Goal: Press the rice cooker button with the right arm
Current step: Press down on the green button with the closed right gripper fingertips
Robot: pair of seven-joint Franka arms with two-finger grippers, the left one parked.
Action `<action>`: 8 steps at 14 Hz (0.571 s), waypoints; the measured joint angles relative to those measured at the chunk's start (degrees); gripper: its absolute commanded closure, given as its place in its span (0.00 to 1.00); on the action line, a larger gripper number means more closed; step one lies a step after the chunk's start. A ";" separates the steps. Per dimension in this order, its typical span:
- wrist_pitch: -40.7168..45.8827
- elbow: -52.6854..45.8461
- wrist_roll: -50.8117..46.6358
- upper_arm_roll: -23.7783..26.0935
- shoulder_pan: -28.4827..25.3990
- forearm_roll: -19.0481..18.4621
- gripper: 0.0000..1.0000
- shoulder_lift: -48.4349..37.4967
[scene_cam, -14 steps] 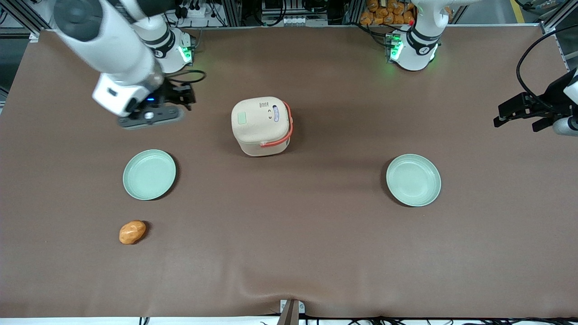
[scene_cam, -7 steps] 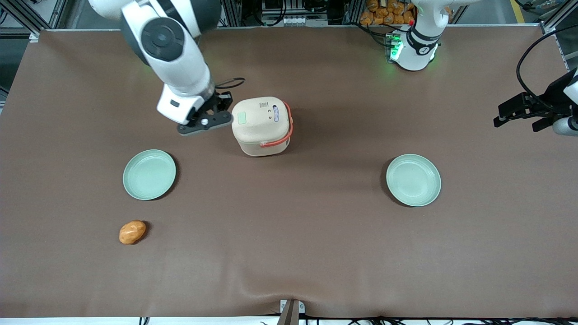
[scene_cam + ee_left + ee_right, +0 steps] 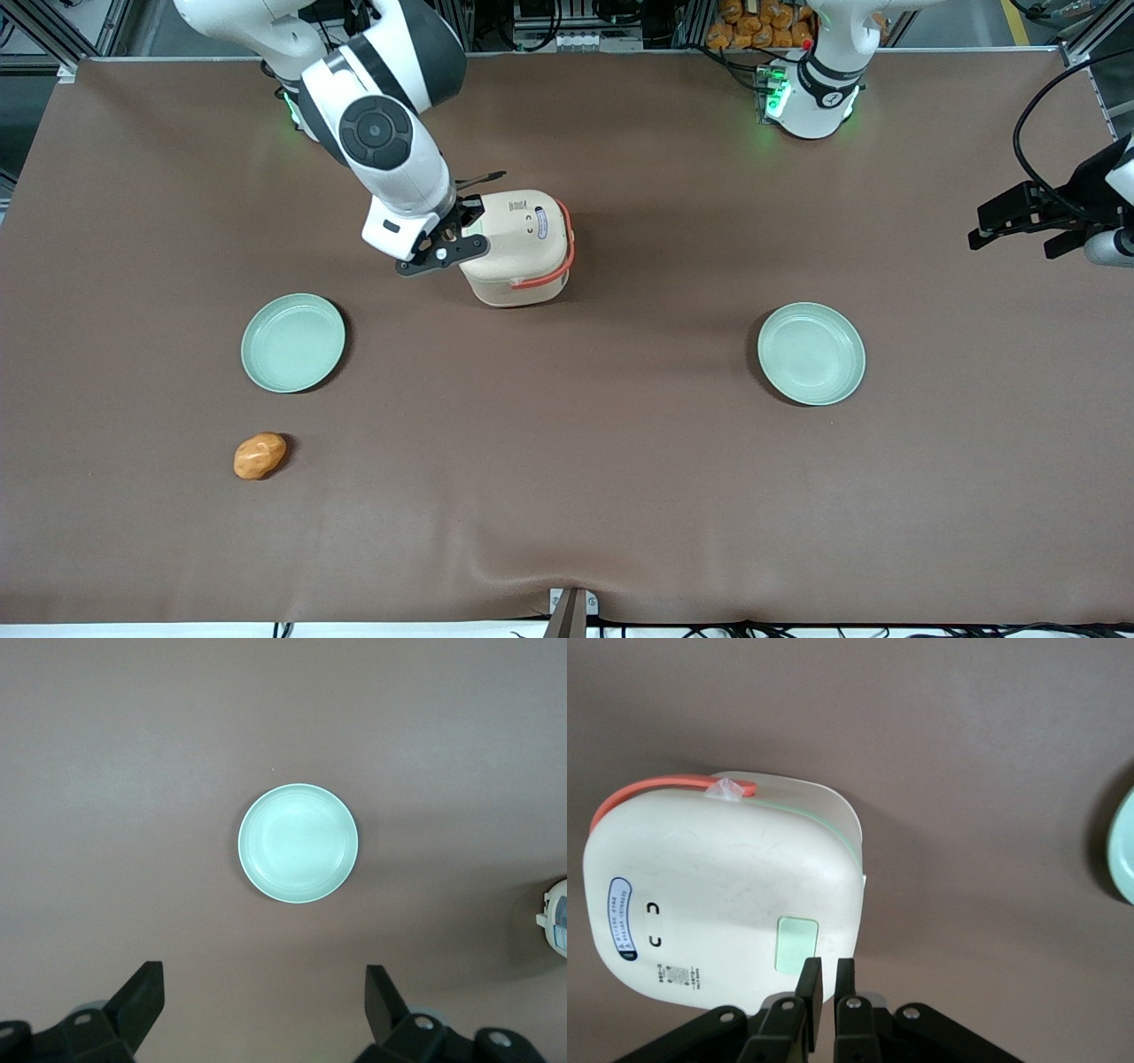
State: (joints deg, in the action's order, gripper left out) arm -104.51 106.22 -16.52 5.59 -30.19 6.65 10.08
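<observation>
The right arm (image 3: 390, 151) is leaning in over the rice cooker (image 3: 518, 248) in the middle of the counter (image 3: 620, 487), and from the front its gripper (image 3: 456, 232) partly covers the button. You only get the whole button (image 3: 796, 943) in the right wrist view: a little pale green rounded square on the cream lid, right at the tips of the gripper (image 3: 822, 970), near the lid's edge. The jaws are pinched together with just a thin slit between them, holding nothing.

The cooker is a chunky rounded cube, matte cream plastic, with an orange handle (image 3: 549, 270) looping around one side and a small blue oval label (image 3: 620, 914) on the lid.

Around the cooker: one pale green plate (image 3: 293, 343) sits nearer the front camera toward the working arm's end, another plate (image 3: 811, 354) toward the parked arm's end. The left wrist view looks straight down on that second plate (image 3: 299, 843). A lumpy orange bread roll (image 3: 260, 455) lies nearer the camera than the first plate. Brown matte cloth covers the counter.
</observation>
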 measured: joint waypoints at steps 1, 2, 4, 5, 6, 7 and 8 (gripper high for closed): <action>-0.68 0.69 0.00 0.00 -0.06 0.13 0.89 0.17; -1.15 1.24 0.00 0.00 -0.09 0.41 0.90 0.41; -1.56 1.77 0.00 0.00 -0.12 2.51 0.94 1.22; -1.59 1.79 0.00 0.00 -0.15 3.50 0.94 1.64; -1.59 1.80 0.00 0.00 -0.19 3.91 0.94 1.96; -1.60 1.80 0.00 0.00 -0.26 4.14 0.95 2.25; -1.60 1.82 0.00 0.00 -0.36 4.28 0.95 2.50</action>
State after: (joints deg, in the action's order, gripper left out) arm -106.11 108.05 -16.52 5.59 -30.56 10.93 12.58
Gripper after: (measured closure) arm 0.943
